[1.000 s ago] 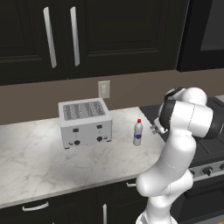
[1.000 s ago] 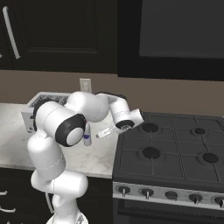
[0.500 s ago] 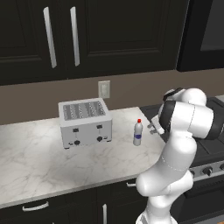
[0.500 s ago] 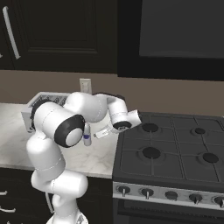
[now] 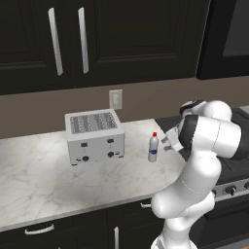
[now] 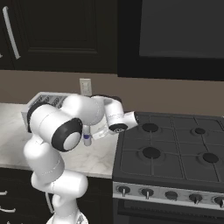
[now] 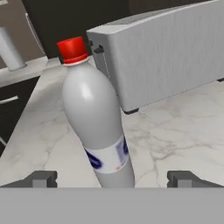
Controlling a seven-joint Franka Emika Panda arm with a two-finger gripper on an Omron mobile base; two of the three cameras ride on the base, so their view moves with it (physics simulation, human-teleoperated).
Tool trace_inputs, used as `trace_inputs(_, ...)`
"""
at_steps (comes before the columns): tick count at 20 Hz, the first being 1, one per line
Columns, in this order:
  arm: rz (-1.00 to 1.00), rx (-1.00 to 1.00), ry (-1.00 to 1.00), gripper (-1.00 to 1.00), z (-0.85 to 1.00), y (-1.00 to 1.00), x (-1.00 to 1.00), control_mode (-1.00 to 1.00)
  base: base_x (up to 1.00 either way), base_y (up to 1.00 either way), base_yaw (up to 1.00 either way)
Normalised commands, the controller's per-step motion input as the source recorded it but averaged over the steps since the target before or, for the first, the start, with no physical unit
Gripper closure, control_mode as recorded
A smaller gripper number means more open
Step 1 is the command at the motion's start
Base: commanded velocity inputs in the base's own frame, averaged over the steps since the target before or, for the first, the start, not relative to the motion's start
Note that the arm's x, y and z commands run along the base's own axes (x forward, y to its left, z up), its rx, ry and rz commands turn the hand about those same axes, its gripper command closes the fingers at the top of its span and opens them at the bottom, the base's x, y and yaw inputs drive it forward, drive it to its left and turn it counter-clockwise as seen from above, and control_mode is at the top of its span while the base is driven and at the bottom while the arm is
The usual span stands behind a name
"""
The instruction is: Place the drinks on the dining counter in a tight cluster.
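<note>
Reaching for the small pale red-capped bottle (image 7: pixel 98 127), the gripper (image 7: pixel 112 178) is lining up with its jaws spread wide, one dark fingertip (image 7: pixel 41 179) on each side of the bottle's lower body and neither touching it. The bottle is standing upright on the marble worktop (image 5: pixel 53 180), just beside the silver toaster (image 5: pixel 95 136) and near the edge of the black stove (image 6: pixel 170 151); the dining counter is nowhere in these views, so this drink is yet to be carried there.

To do the grasp well, I judge the hand should be sliding a little further forward so the pads are meeting the straight part of the body around the blue label, not the tapering shoulder, and closing evenly so the light bottle is not tipping or skidding toward the toaster. Lifting straight up before swinging away would be keeping it off the toaster's side.

Compared with a second ago, the hand is sitting closer to the bottle, having eased in from the stove side, while bottle, toaster and base are staying where they were and the jaws are remaining fully apart.
</note>
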Motion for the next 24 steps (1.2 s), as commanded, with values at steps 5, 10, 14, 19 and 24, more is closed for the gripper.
trace_inputs(5, 0.00, 0.00, 0.00, -1.00, 0.09, 0.05, -0.01, -1.00, 0.00, 0.00, 0.00)
trace_inputs(10, 0.00, 0.00, 0.00, -1.00, 0.05, 0.02, -0.06, -1.00, 0.00, 0.00, 0.00)
trace_inputs(14, 0.00, 0.00, 0.00, -1.00, 0.03, 0.00, -0.17, -1.00, 0.00, 0.00, 0.00)
trace_inputs(19, 0.00, 0.00, -0.01, -1.00, 0.02, 0.00, -0.23, -1.00, 0.00, 0.00, 0.00)
trace_inputs(24, 0.00, 0.00, -0.01, -1.00, 0.04, 0.00, -0.06, -1.00, 0.00, 0.00, 0.00)
